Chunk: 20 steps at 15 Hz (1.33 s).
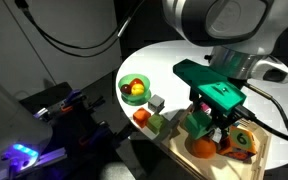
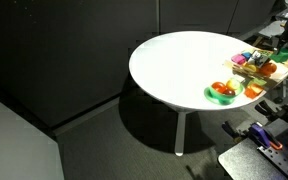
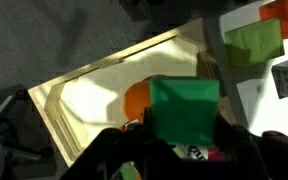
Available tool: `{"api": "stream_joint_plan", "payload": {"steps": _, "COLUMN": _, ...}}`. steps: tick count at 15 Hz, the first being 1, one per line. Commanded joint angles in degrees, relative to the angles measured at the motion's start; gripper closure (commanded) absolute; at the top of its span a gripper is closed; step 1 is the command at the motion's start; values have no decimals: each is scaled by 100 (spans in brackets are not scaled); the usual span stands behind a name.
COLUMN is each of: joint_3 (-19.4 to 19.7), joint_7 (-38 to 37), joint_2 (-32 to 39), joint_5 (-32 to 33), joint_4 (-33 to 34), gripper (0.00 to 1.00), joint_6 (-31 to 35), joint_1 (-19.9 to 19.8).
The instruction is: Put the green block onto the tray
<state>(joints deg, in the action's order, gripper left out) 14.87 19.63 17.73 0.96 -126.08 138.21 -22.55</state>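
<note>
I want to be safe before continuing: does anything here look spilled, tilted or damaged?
Nothing stands out. The green block is held over the tray, the bowl stands upright, and nothing appears spilled or broken.

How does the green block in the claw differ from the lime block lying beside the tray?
Colour: the green block is a darker, medium green; the lime block is a paler yellow-green. State: the green block sits gripped in the claw, the lime block lies free. Place: the green block hangs above the tray, while the lime block rests on the white table outside the rim. Both are plain, unmarked blocks.
</note>
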Motion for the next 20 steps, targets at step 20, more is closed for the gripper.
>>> {"api": "stream_joint_plan", "payload": {"steps": 20, "joint_3": 279, "joint_7": -66, "joint_2": 582, "joint_5": -272, "joint_4": 1219, "gripper": 69, "joint_6": -295, "joint_1": -482}}
